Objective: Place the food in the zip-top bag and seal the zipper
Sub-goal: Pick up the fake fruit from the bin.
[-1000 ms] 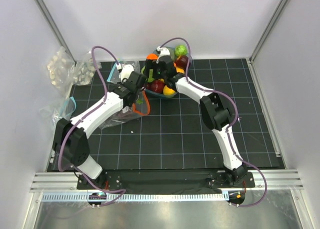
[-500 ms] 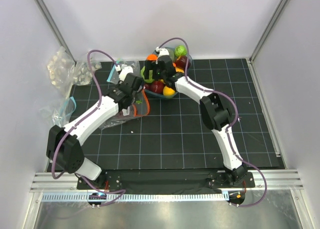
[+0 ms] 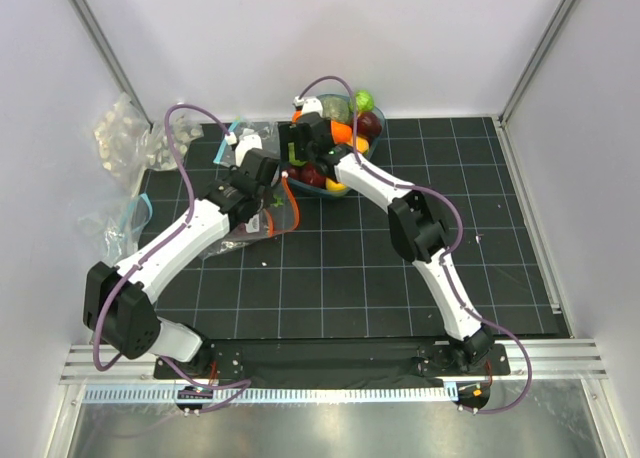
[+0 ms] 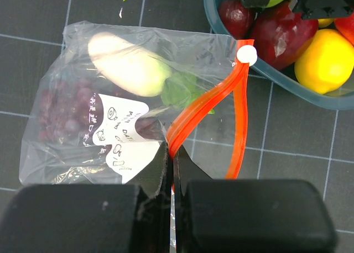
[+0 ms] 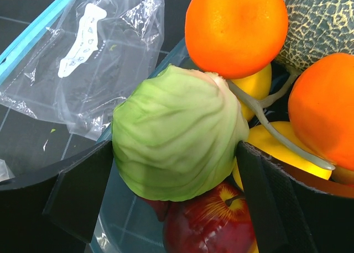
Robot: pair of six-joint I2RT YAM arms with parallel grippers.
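In the top view, the zip-top bag (image 3: 258, 223) is seen lying on the bench (image 3: 360, 268), just left of the bowl (image 3: 312, 185). The left hand (image 3: 265, 183) is holding up the bag's mouth, and the right hand (image 3: 298, 143) is held over the bowl's left side.

In the left wrist view, the left hand is seen pinched shut on the orange-red zipper (image 4: 210, 101), whose two strips are parted. A white oblong vegetable (image 4: 130, 65) and purple grapes (image 4: 61, 106) are contained in the bag, and a red apple (image 4: 282, 35) and a lemon (image 4: 326, 59) lie in the bowl.

In the right wrist view, the green cabbage (image 5: 174, 131) is seen between the widely spread fingers (image 5: 83, 192) of the right hand, both of which are touched by it. It lies in the bowl, beside an orange (image 5: 235, 26). A teal-stripped bag (image 5: 99, 48) is seen beyond.
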